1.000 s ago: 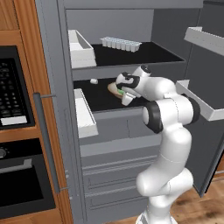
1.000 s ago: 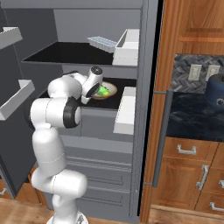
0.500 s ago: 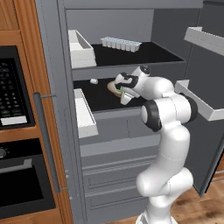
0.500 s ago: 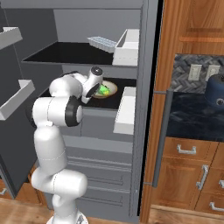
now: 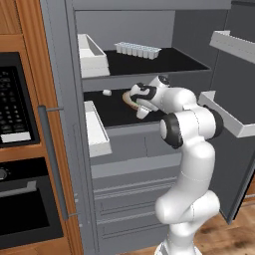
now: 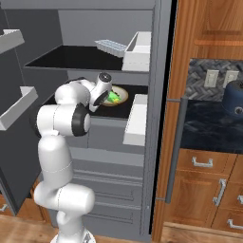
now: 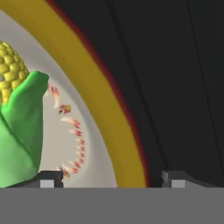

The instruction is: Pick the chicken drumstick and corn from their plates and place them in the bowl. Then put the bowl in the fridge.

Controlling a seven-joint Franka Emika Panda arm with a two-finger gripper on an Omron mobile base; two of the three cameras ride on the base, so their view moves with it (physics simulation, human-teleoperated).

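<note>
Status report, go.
Gripper open, fingertips straddling the bowl rim. Bowl sits on the fridge middle shelf, corn inside. Nothing in the way; white bin off to the side.

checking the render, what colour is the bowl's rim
Yellow-gold with a dark red outer edge on the shallow round bowl, clearest in the hand view.

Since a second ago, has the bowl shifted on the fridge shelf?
Yes, slightly. The bowl sits a little deeper on the dark shelf, beside the white bin, than before; the gripper hangs over its rim.
</note>
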